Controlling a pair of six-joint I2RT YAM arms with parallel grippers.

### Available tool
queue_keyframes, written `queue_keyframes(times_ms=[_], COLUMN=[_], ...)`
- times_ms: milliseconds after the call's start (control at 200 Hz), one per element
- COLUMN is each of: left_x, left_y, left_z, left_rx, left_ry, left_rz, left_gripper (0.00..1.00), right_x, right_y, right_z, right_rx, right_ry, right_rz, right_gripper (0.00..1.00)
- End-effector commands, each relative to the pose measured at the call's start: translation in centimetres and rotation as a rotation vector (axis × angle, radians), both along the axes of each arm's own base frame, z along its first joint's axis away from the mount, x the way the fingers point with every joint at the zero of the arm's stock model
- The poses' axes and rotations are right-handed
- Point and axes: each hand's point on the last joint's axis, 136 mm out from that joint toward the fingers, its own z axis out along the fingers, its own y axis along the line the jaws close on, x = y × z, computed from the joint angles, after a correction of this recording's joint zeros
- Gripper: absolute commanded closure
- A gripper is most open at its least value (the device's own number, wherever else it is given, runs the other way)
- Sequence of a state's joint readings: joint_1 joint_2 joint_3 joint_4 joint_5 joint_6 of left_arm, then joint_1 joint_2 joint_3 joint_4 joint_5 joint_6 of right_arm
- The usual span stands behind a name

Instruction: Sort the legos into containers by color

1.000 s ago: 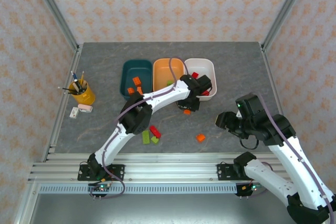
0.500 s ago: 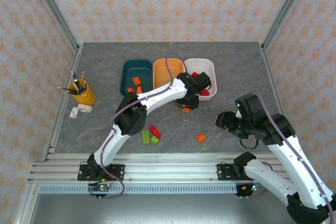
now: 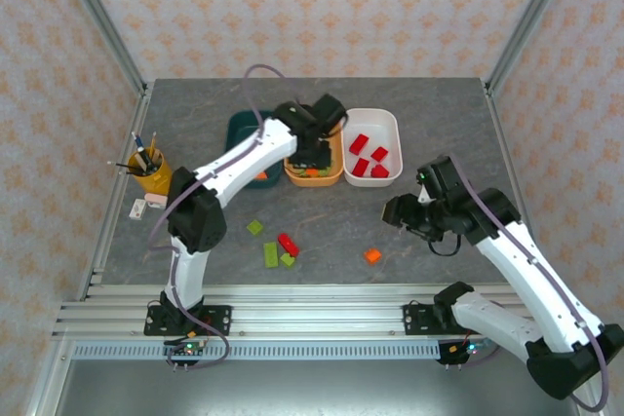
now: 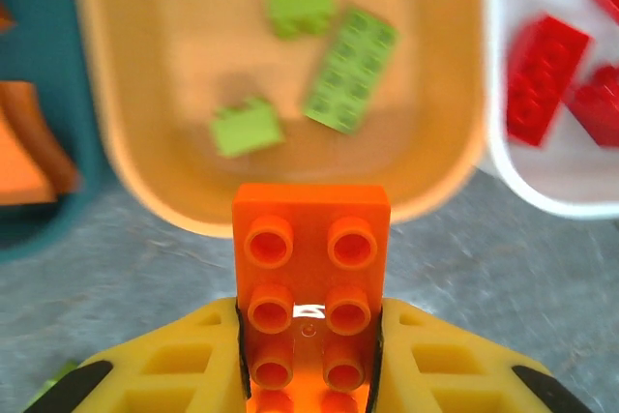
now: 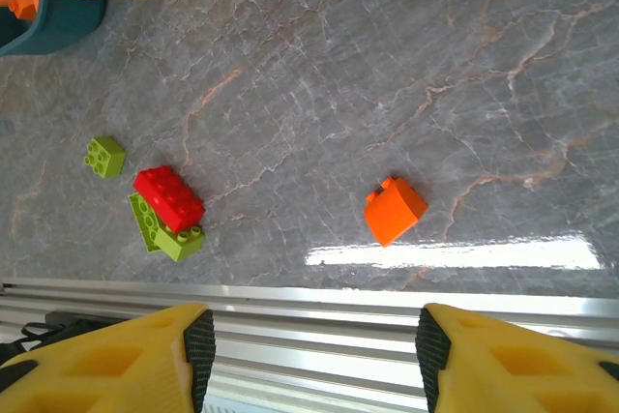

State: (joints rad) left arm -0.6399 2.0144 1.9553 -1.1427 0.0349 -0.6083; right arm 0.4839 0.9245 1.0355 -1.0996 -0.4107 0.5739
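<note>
Grey tabletop (image 4: pixel 542 278) beneath left hand (image 4: pixel 309 336) clamped on orange lego (image 4: pixel 309 239), long axis toward orange tub (image 4: pixel 89 65); right hand (image 5: pixel 314 336) apart

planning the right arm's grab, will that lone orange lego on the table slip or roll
Likely stiff: the lone orange lego looks like hard moulded plastic. Its flat, blocky sides shouldn't roll. Smooth faces on the polished table might skid if pushed.

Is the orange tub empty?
No. The orange tub has at least three green bricks lying in it. The orange brick is not lying in it; the left end effector grips it.
</note>
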Motion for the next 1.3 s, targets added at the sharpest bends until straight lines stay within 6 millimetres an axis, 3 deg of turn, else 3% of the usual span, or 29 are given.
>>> queue_keyframes(times_ms=[0,125,300,485,676,896,1026,1161,1296], left_x=[1.4,4.1,7.9,11.0,13.5,14.5,14.2,13.9,13.9], left_y=[5.0,8.5,11.3,13.1,13.8,13.1,13.2,13.3,13.3], left_z=[0.6,0.2,-2.0,-5.2,-7.9,-10.2,-10.8,-10.2,-7.7], left_rx=[0.066,0.055,0.031,0.026,0.009,-0.011,-0.006,-0.007,-0.02], left_ry=[-0.011,-0.021,-0.012,0.016,0.042,0.084,0.1,0.101,0.059], left_rz=[0.061,0.141,0.233,0.26,0.286,0.283,0.293,0.293,0.295], left_gripper=[0.69,0.68,0.68,0.68,0.68,0.68,0.6,0.52,0.42], right_x=[1.7,3.6,7.5,12.8,16.1,17.4,17.3,17.2,17.0], right_y=[1.6,3.5,7.3,11.8,14.0,14.8,14.7,14.6,14.2], right_z=[1.9,2.4,4.3,5.4,5.9,4.9,4.4,4.6,5.3], right_rx=[0.047,0.075,0.155,0.249,0.27,0.274,0.267,0.252,0.221], right_ry=[-0.075,-0.088,-0.151,-0.186,-0.208,-0.188,-0.18,-0.182,-0.198], right_rz=[0.043,0.068,0.093,0.083,0.076,0.062,0.061,0.07,0.089], right_gripper=[0.41,0.41,0.4,0.4,0.4,0.4,0.4,0.39,0.39])
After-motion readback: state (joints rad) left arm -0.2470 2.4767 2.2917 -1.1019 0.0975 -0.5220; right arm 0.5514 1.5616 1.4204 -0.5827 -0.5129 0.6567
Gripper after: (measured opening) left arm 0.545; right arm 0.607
